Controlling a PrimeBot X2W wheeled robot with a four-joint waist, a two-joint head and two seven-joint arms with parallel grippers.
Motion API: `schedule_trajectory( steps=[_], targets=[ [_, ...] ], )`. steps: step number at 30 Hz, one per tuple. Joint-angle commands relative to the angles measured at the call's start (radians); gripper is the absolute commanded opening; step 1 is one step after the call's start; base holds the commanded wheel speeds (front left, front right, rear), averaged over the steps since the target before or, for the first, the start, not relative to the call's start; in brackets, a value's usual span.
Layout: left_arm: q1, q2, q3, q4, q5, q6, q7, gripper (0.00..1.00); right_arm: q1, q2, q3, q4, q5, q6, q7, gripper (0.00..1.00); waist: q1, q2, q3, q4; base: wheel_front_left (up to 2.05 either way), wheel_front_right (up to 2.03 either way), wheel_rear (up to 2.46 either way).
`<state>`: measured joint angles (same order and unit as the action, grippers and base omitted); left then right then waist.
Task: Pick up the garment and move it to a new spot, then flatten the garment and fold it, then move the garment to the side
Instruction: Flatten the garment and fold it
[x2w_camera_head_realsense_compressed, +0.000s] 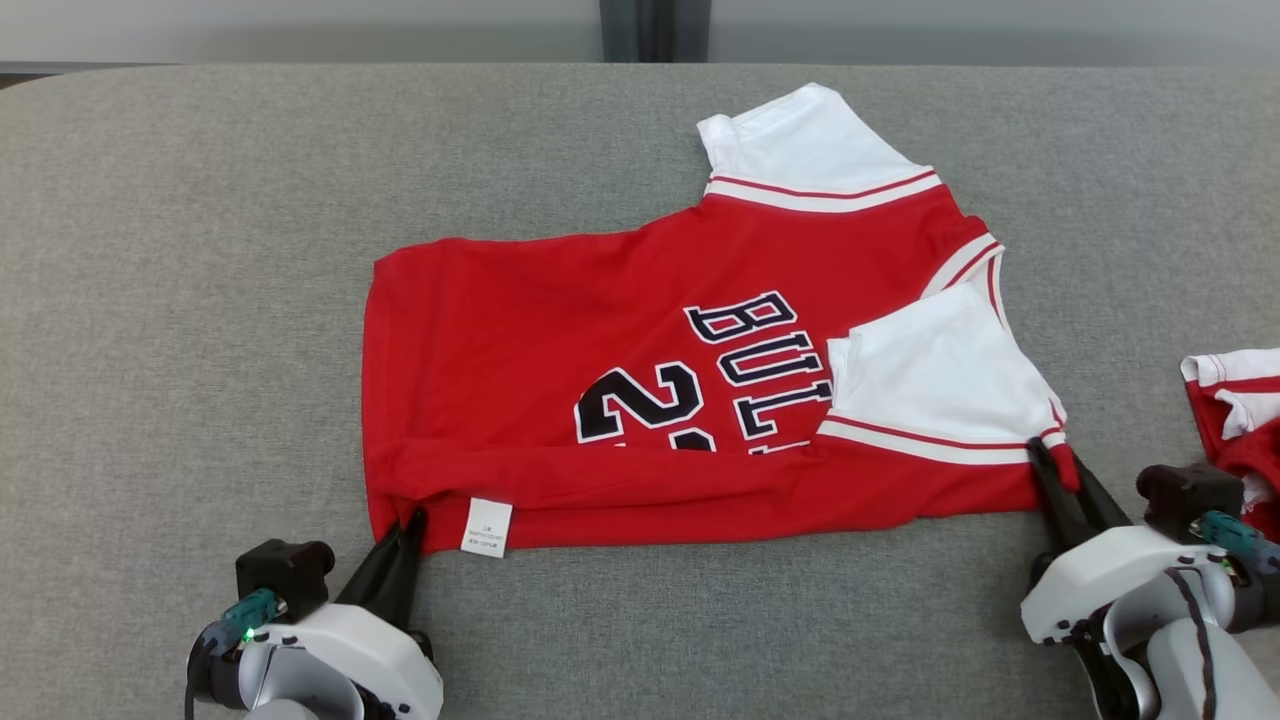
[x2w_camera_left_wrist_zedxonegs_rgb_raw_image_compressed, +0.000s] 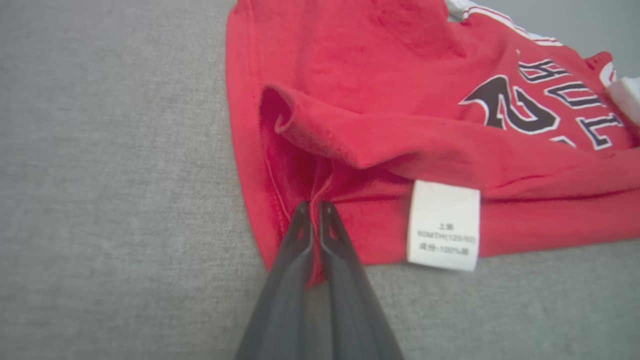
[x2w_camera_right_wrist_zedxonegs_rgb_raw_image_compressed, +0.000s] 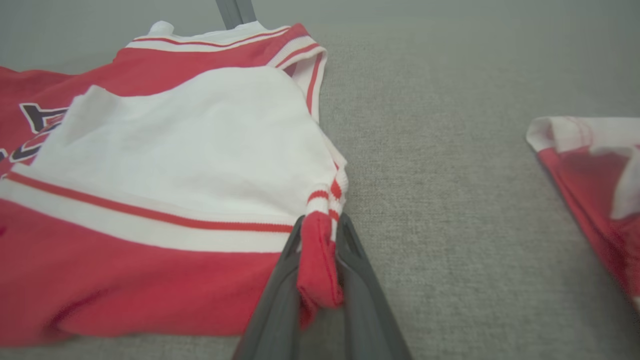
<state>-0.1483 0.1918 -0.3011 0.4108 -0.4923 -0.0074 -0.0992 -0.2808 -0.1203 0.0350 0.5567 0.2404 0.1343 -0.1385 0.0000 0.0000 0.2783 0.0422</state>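
The garment is a red jersey with white sleeves and black lettering, lying on the grey table with its near long edge folded over. My left gripper is shut on the jersey's near left hem corner; in the left wrist view its fingers pinch red cloth beside a white care label. My right gripper is shut on the near right corner by the white sleeve. Seen from the right wrist, the fingers clamp a bunched red and white cuff edge.
A second red and white garment lies at the table's right edge, close to my right arm, and appears again as a red and white bundle. Grey table cloth stretches to the left and behind the jersey. A dark post stands behind the table.
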Motion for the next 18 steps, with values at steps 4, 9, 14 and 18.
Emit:
schedule_trajectory(
  steps=[4, 9, 14, 18],
  targets=[
    [0.062, 0.019, 0.006, -0.048, -0.036, -0.006, 0.043, 0.0, 0.044, -0.024, -0.017, -0.043, 0.044, -0.006, -0.006, 0.0, 0.0, 0.0, -0.015, 0.015, 0.0, 0.0, 0.0],
    [0.121, 0.053, 0.007, -0.161, -0.052, -0.001, 0.104, 0.0, 0.127, -0.029, -0.025, -0.139, 0.08, -0.006, 0.029, 0.0, 0.0, 0.0, -0.031, 0.027, 0.0, 0.0, 0.0],
    [0.177, 0.101, 0.009, -0.282, -0.064, 0.012, 0.175, 0.0, 0.255, 0.003, -0.076, -0.281, 0.108, -0.006, 0.071, 0.0, 0.0, 0.0, -0.044, 0.034, 0.0, 0.0, 0.0],
    [0.205, 0.124, 0.018, -0.331, -0.07, 0.024, 0.203, 0.0, 0.337, 0.029, -0.1, -0.366, 0.115, -0.006, 0.106, 0.0, 0.0, 0.0, -0.053, 0.028, 0.0, 0.0, 0.0]
  ],
)
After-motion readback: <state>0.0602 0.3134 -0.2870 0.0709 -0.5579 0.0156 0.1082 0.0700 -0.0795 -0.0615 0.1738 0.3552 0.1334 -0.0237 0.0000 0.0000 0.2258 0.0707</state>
